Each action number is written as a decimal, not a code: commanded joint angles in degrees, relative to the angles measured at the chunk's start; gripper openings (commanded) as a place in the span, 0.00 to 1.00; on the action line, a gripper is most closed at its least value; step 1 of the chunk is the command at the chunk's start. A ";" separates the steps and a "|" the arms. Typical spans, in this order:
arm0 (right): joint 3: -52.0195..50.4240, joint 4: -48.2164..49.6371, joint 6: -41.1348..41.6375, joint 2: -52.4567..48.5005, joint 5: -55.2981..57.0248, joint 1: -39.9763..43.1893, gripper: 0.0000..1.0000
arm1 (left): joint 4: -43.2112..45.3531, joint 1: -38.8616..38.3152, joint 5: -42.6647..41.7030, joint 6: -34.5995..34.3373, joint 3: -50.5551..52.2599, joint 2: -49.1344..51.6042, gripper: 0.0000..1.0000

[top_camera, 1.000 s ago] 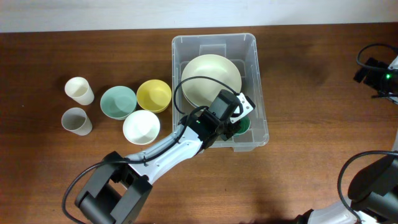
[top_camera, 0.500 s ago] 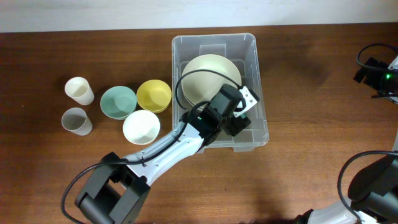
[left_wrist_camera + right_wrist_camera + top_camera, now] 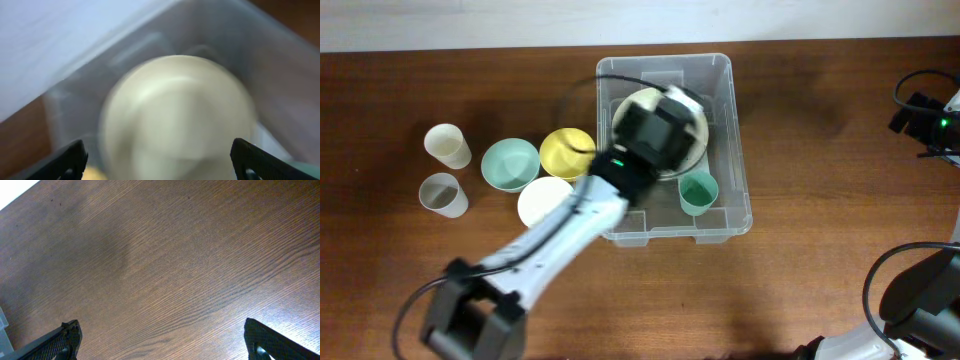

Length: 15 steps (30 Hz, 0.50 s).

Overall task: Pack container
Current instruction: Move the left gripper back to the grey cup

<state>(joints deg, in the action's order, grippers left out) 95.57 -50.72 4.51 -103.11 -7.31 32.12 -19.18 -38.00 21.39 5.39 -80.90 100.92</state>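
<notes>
A dark wooden table is running under a pale wall. Toward its left edge a cream cup and a grey cup are standing apart. Just right of them a teal bowl, a yellow bowl and a white bowl are clustering together.

The container is sitting at the middle of the far edge. It is holding a large cream bowl and, in its near right corner, a green cup. The left gripper is hanging over the cream bowl with its claw spread wide and gripping nothing.

The arm is probably heading for another piece. It should be rising clear of the container's rim before swinging toward the bowls, and nesting them inside the cream bowl would save room.

At the table's right edge the right gripper is gaping wide and empty over bare wood.

The overhead view is showing the green cup and the pieces left outside, while the arm's blurred body is hiding the claw. The left wrist view is showing both fingertips far apart, though badly smeared.
</notes>
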 commanded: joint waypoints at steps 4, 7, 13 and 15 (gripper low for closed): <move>0.87 0.07 0.24 1.38 0.50 0.11 0.99 | -5.16 19.04 0.76 -18.97 -1.75 -8.55 0.94; 0.87 0.07 0.24 1.38 0.50 0.11 0.99 | -9.18 28.81 -3.17 -23.61 -1.75 -9.05 0.95; 0.87 0.09 0.24 1.38 0.50 0.11 0.99 | -23.02 45.22 -6.67 -29.70 -1.70 -8.92 0.99; 0.87 0.07 0.24 1.38 0.50 0.11 0.99 | -26.86 48.57 -6.64 -30.97 -1.66 -8.92 0.99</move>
<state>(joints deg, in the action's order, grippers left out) 95.57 -50.72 4.51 -103.11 -7.31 32.12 -42.65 6.17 16.84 -20.27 -82.26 92.88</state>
